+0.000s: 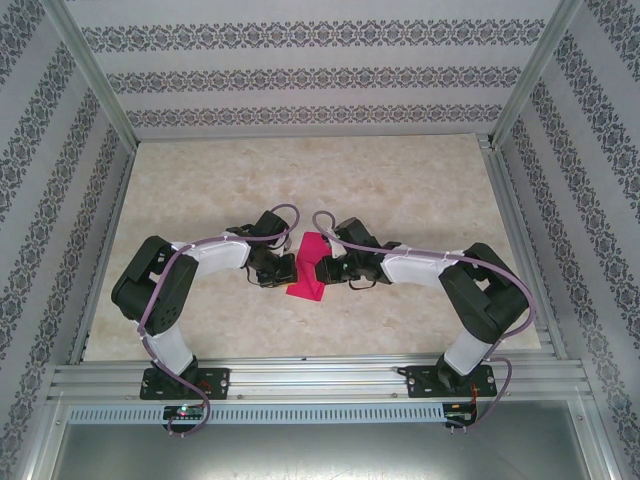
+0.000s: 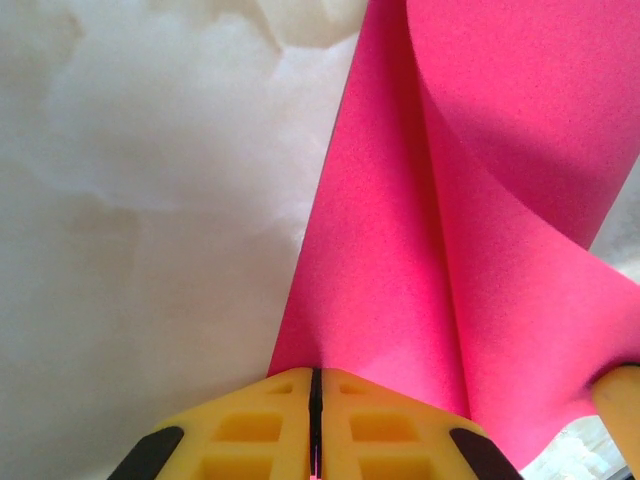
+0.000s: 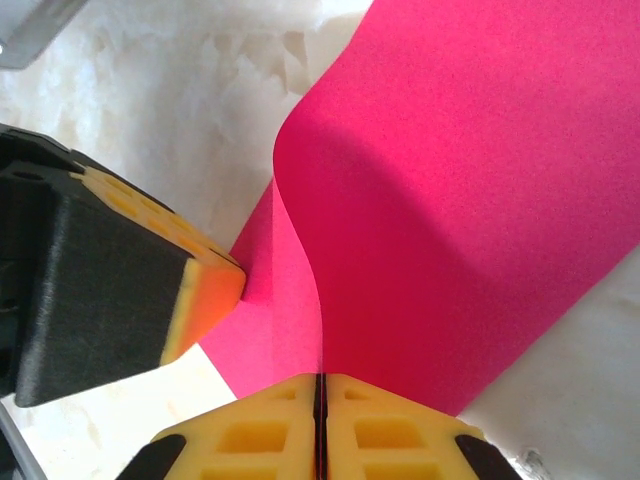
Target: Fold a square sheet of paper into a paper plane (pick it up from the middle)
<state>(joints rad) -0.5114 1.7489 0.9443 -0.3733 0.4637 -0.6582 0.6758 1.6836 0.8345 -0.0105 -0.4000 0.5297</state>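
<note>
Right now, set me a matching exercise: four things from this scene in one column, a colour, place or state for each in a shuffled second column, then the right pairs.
Column one
1. left end effector
2. right end effector
3. sheet of paper
4. table

Column two
A. cream, marbled
B. shut on the sheet's right side
C. magenta-pink, curved, held from both sides
D. shut on the sheet's left side

Pairs: 1-D, 2-B, 3-C, 4-A
</note>
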